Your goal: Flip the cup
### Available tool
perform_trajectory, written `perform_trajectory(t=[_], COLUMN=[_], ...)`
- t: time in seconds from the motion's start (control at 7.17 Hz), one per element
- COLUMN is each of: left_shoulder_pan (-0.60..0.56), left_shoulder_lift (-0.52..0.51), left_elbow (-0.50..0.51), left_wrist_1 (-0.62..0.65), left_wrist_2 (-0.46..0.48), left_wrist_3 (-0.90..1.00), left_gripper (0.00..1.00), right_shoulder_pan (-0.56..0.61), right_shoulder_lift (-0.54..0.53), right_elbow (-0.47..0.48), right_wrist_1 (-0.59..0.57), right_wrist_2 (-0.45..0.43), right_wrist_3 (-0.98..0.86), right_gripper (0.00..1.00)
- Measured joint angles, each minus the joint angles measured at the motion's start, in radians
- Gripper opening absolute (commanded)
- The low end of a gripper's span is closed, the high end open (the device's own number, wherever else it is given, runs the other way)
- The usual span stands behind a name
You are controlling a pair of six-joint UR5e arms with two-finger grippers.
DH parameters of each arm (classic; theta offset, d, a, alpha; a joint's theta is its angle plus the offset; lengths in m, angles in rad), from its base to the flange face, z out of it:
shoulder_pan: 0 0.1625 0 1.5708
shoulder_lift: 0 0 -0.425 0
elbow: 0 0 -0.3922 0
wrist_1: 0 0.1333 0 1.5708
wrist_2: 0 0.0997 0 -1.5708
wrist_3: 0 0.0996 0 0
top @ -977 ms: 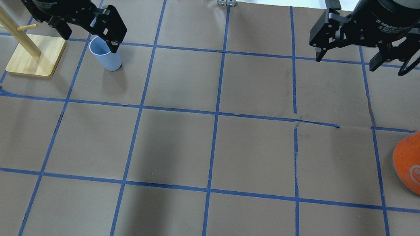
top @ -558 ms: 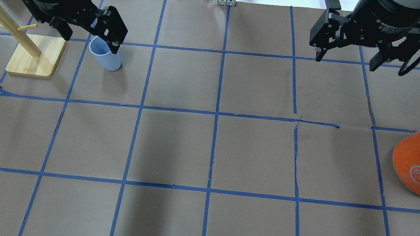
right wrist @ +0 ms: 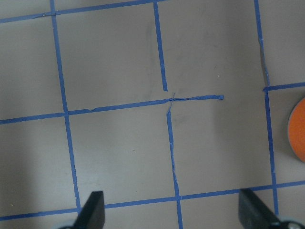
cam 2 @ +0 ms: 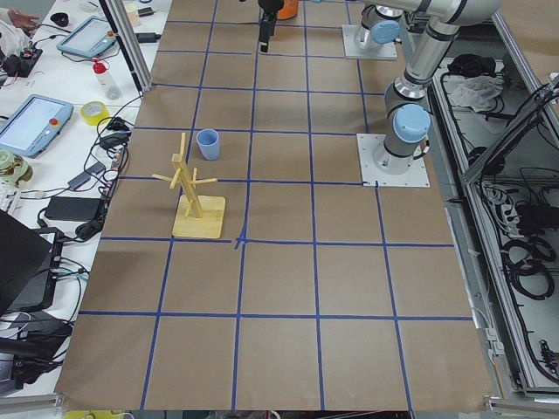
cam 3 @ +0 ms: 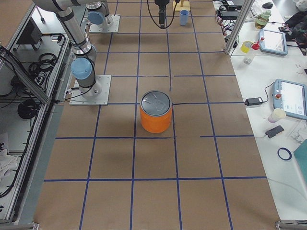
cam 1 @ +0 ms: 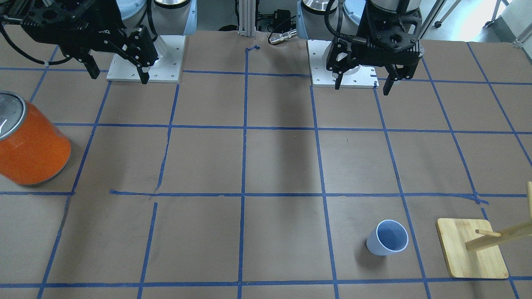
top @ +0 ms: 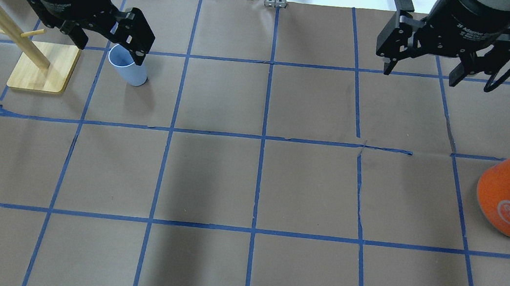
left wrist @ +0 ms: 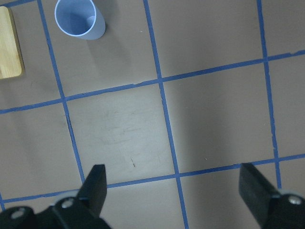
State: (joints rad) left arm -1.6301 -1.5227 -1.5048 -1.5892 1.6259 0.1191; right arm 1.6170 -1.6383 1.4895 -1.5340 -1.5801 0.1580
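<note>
cup point(cam 1: 387, 237) standing mouth-up on the tabletop point(cam 1: 274, 166), well ahead of the left hand point(cam 1: 360, 83), which is hanging high, spread and empty, likely keeping clear. right hand point(cam 1: 116, 70) also spread, idling.

Open brown table point(cam 1: 282, 166) stretches across the middle, unobstructed between both arms. The cup point(cam 1: 387, 237) stands upright, mouth up, with bare paper on three sides; a wooden peg rack point(cam 1: 471, 248) stands near it on the robot's left, narrowing that approach. The left gripper point(cam 1: 360, 81), jaws spread, hangs well back from it. An orange can point(cam 1: 30, 145) blocks the far right edge.
</note>
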Motion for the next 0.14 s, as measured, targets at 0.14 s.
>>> perform_trajectory(t=[0.14], left_shoulder_pan=[0.0], left_shoulder_lift=[-0.003], left_elbow=[0.0], left_wrist_1=[0.004], left_wrist_2=[-0.001], left_wrist_3=[0.0], left_gripper=[1.0], right_shoulder_pan=[0.0], right_shoulder_lift=[0.0], right_elbow=[0.0], right_wrist_1=[0.0], right_wrist_2=[0.0], right_wrist_3=[0.0], right_gripper=[1.0])
